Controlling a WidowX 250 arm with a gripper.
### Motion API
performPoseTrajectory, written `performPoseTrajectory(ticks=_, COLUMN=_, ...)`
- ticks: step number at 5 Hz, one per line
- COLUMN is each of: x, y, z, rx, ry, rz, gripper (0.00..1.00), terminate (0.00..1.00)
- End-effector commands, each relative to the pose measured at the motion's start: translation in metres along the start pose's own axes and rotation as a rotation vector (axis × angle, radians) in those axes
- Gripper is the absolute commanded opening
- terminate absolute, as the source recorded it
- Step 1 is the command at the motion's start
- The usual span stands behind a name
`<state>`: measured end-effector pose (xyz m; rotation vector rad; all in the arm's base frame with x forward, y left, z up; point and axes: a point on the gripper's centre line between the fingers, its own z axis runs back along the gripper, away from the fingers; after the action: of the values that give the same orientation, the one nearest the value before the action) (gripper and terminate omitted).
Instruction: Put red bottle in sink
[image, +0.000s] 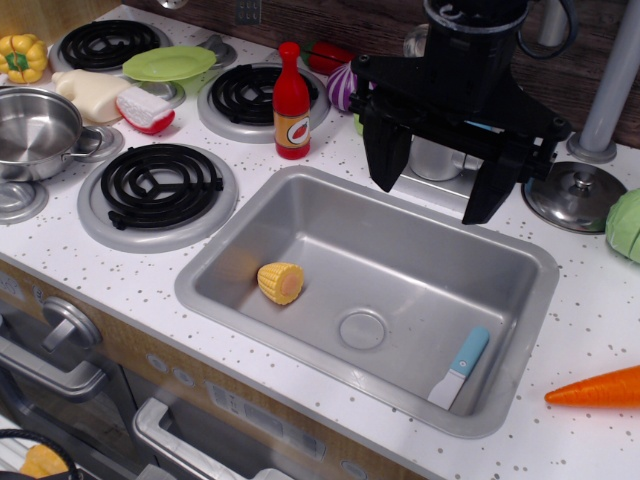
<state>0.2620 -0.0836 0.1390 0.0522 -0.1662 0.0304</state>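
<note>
While the red bottle (291, 101) stands upright, claw (440, 180) wide open, empty, above sink (330, 205) rim.

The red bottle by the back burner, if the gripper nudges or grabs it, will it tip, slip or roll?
The red bottle stands upright, tall on a narrow base, so a push near its cap would probably topple it. Its round body suggests it would roll once down. Its glossy surface looks like hard plastic, likely stiff, light, a bit slippery. The open gripper hangs over the sink, apart from it.
</note>
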Motion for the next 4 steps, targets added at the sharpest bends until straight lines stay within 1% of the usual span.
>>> performPoseTrajectory(ticks=1, x=0.000, y=0.000, z=0.000, rx=0.000, ry=0.000, rz=0.000, gripper=1.00, terminate=0.00)
performPoseTrajectory(ticks=2, x=0.038, y=0.041, z=-0.003, rx=0.054, ry=-0.031, rz=0.001, gripper=1.00, terminate=0.00)
performPoseTrajectory(ticks=3, x=0.063, y=0.077, z=-0.010, rx=0.113, ry=-0.095, rz=-0.003, gripper=1.00, terminate=0.00)
performPoseTrajectory(ticks=4, x=0.077, y=0.113, z=-0.013, rx=0.124, ry=-0.110, rz=-0.003, gripper=1.00, terminate=0.00)
